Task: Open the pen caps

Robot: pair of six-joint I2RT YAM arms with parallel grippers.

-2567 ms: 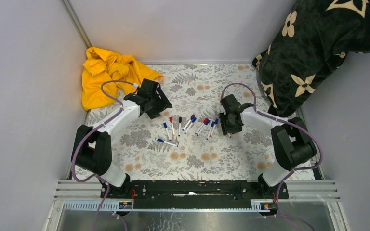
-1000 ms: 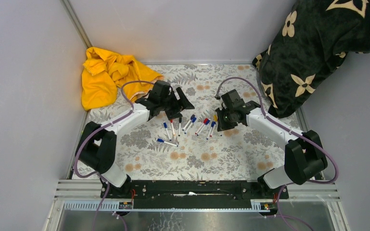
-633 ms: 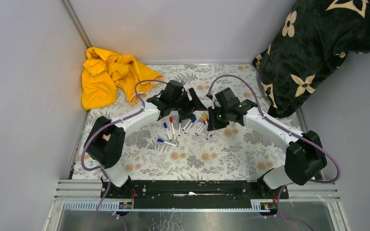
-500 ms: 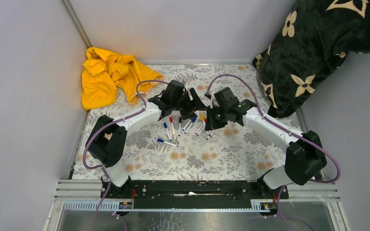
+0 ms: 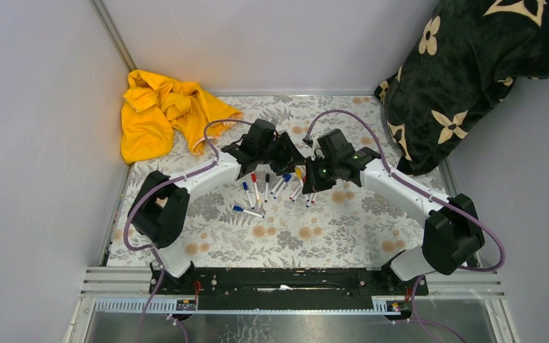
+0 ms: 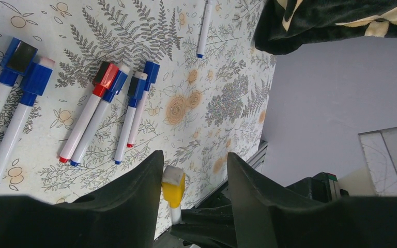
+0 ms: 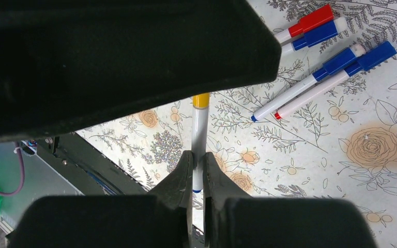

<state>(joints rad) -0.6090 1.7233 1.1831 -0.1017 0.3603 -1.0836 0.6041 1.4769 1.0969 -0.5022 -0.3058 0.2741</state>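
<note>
With the right fingers [image 7: 182,175], pinches a white pen [image 7: 200,137] low on its barrel, all but shut around it. Holds it clear of the counter [image 5: 207,236], yellow cap [image 7: 201,100] on and pointing away from the fingertips, straight at the left fingers [image 6: 144,196]. With those, straddles the yellow cap at about half open. One finger touching the cap or just beside it, cannot tell which; the other plainly apart from it, so no clamp on the cap. In the top view, meets tip to tip above the middle of the counter, cap between the two sets of fingers.

Elsewhere, only capped pens lying flat on the counter. Beyond the left fingertips in the left wrist view: two blue-capped pens [image 6: 33,82] side by side, then a tight cluster of four [image 6: 137,87], one red cap [image 6: 106,77] among blue. Behind the left fingers, toward the arm bases: a few more pens, one blue-capped pen [image 5: 248,211] lying crosswise.

Well apart, outward of the left fingers: a crumpled yellow cloth [image 5: 161,114]. Well apart, outward of the right fingers: a black flowered blanket [image 5: 465,64].
</note>
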